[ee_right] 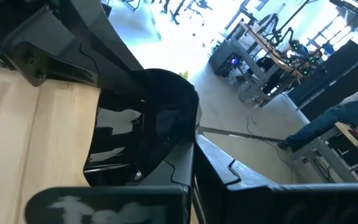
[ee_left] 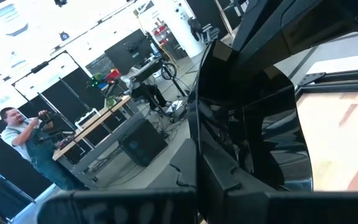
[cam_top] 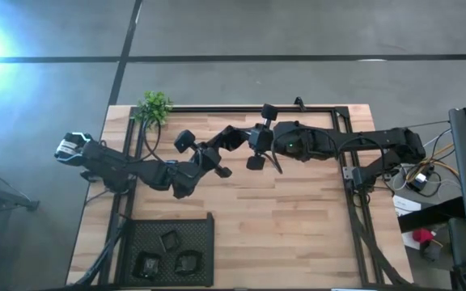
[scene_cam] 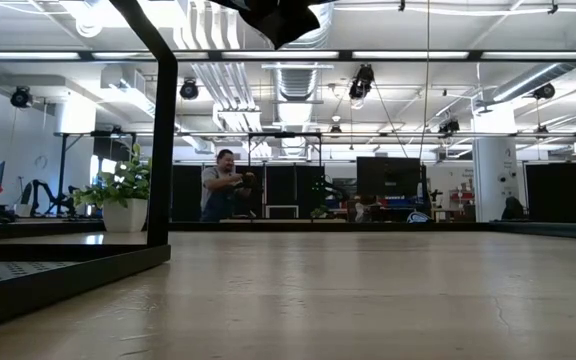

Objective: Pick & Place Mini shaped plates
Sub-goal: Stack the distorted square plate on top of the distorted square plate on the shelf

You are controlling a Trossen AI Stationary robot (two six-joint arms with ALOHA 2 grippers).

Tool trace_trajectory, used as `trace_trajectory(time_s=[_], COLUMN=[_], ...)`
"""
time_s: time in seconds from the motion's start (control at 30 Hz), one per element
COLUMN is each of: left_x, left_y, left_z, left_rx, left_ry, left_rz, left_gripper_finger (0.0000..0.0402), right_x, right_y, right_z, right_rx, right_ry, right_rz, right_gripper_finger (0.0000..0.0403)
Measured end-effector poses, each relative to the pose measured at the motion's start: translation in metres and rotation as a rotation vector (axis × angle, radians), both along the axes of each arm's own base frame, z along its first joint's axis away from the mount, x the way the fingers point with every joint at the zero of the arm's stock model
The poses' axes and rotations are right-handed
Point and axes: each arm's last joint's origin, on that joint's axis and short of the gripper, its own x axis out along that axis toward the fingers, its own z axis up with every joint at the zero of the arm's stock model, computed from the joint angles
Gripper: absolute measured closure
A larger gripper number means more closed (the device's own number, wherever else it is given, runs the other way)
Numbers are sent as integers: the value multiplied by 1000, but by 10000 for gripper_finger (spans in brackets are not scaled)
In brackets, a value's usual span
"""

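Both grippers, L (cam_top: 247, 139) & R (cam_top: 257, 139), pinch one glossy black dish (ee_right: 143, 130) mid-air; only high view shows three more dishes (cam_top: 168, 255) in black mesh tray (cam_top: 205, 230).

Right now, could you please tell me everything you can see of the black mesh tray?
The black mesh tray is a roughly square, perforated dark tray that looks like metal, with a low raised rim. It lies flat on the wooden table, at a corner on the left arm's side. Three mini shaped plates rest inside it, apart from each other. Nothing else touches it.

Glossy black plate (ee_right: 143, 134) (mirror-smooth) above matt wooden table (cam_top: 298, 218).
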Motion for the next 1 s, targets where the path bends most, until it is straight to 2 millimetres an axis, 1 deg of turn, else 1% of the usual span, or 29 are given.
trace_trajectory(time_s=[0.4, 0.5, 0.6, 0.83, 1.0], left_x=[-1, -1, -1, -1, -4], left_y=[0, 0, 1, 1, 1], left_z=[0, 0, 0, -1, 0], left_rx=[4, 1, 2, -5, -25], left_ry=[2, -3, -1, -9, -35], left_rz=[29, 30, 40, 42, 42], left_gripper_finger=[401, 401, 401, 402, 401], right_x=[0, 0, 0, 0, 0], right_y=[0, 0, 1, 0, 3], right_z=[0, 0, 0, 0, 0], right_rx=[1, -5, -13, -11, -3], right_ry=[-1, 3, 9, 8, 3], right_rz=[0, 3, 7, 5, 10], right_gripper_finger=[394, 389, 371, 311, 283])
